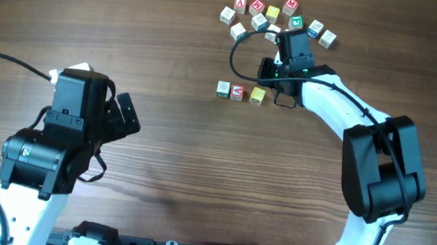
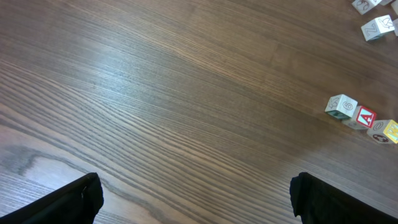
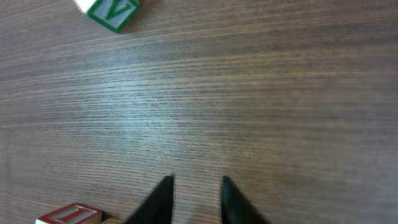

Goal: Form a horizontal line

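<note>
row: green-marked cube [image 1: 223, 88], red-letter cube [image 1: 238, 92] and yellow cube [image 1: 257, 96] lay side by side, left to right, mid-table [image 1: 159, 132], near of the loose cube cluster [image 1: 272, 17].
right claw [image 3: 196, 182]: fingers narrowly parted, nothing between them, low over bare wood near the row's right end.
left claw [image 2: 196, 186]: spread wide, empty, well left of the row.
handling: likely light, rigid, smooth wood; could skid or twist if nudged; pinch opposite flat faces from above.
</note>
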Controlling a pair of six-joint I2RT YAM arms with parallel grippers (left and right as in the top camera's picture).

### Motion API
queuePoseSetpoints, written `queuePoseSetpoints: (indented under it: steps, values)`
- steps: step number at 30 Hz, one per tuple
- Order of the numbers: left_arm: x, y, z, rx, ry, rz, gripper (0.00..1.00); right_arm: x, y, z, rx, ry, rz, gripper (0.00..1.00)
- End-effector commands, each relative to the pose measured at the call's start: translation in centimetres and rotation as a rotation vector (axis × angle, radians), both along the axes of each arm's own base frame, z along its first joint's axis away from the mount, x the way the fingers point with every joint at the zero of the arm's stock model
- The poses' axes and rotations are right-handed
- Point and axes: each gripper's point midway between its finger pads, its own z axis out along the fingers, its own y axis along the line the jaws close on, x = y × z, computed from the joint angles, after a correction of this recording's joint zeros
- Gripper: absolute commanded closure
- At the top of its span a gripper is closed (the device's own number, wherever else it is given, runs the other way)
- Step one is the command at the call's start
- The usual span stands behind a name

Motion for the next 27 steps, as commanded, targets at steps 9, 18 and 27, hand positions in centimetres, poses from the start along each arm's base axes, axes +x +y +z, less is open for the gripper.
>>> queuePoseSetpoints:
  steps: [9,18,27]
  values:
    - [0.0,0.0,0.1,-0.011,-0.005,0.009,0.00,-3.8,-2.4,-2.4,-0.012,0.224,-0.264,0.83]
    - [0.0,0.0,0.1,-0.011,-0.005,0.009,0.00,-3.3,-0.9,-2.0,0.027,0.197,-0.143,0.82]
    - [0.0,0.0,0.1,-0.011,-0.005,0.009,0.00,-3.2,-0.1,-1.7,0.007,0.162,0.013,0.85]
